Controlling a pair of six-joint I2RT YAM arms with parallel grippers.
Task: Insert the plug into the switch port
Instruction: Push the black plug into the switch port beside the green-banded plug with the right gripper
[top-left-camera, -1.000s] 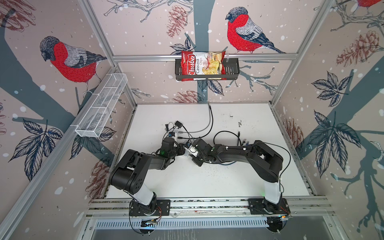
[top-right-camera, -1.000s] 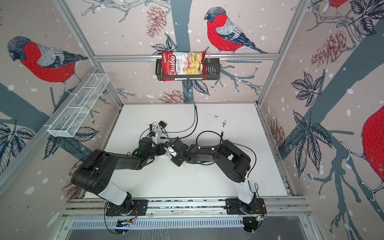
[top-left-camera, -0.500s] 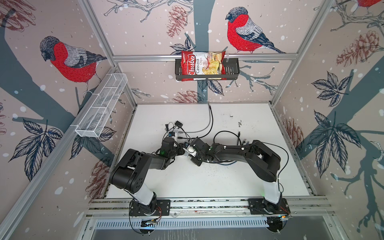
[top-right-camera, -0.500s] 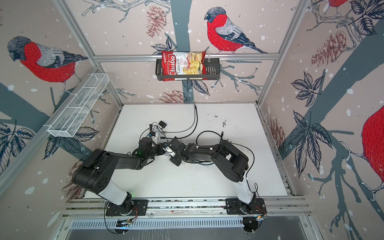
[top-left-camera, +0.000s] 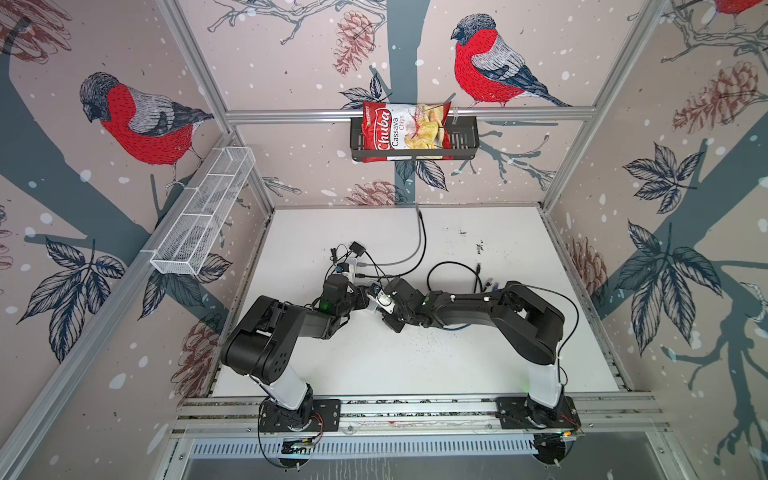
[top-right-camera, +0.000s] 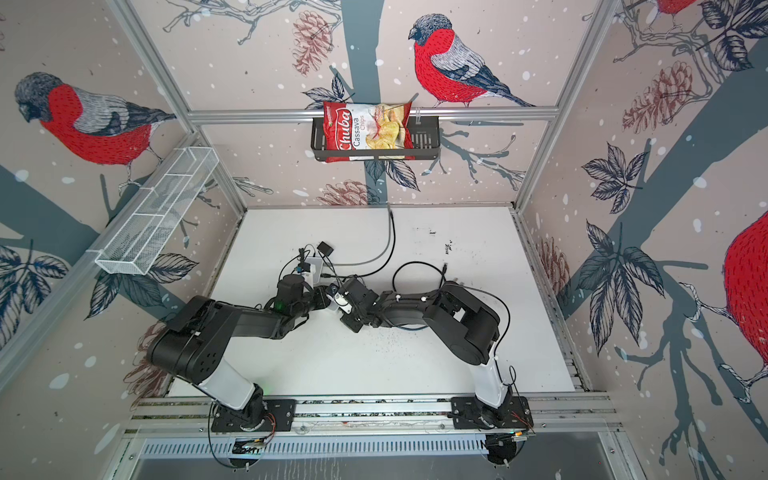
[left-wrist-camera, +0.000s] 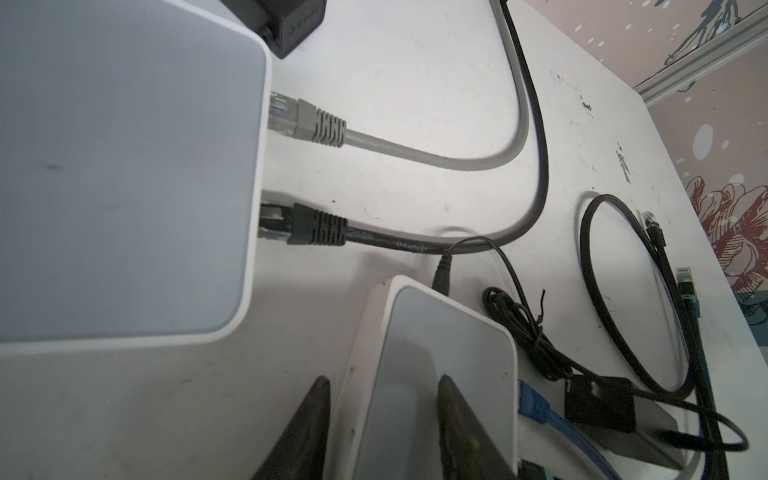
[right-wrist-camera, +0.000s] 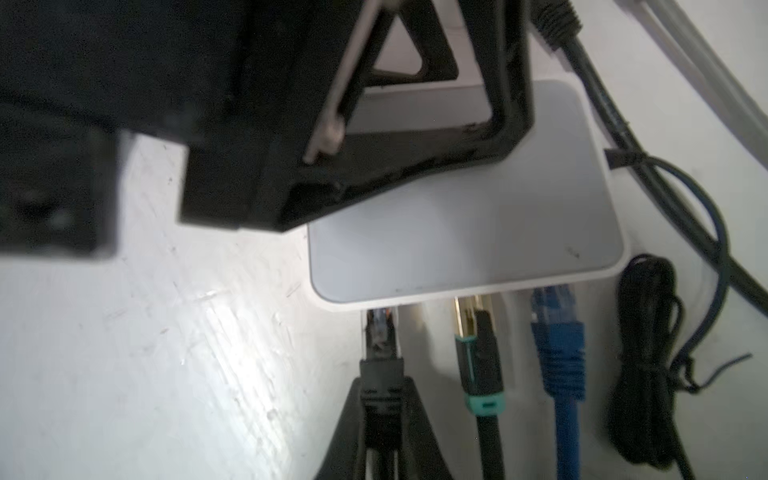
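Observation:
A small white switch lies on the table between both arms, seen in both top views. My left gripper is closing on its far end, with one finger beside the side wall and one on the top face. My right gripper is shut on a black plug. The plug's clear tip sits at the mouth of the outermost port on the switch's front edge. A teal-collared plug and a blue plug fill the neighbouring ports.
A larger white switch lies just beyond, with a grey cable and a black cable plugged in. A black adapter, a loose cable loop and a bundled wire lie beside the small switch. A chips bag hangs on the back wall.
My right gripper has hardly moved. The left arm has stayed in place.

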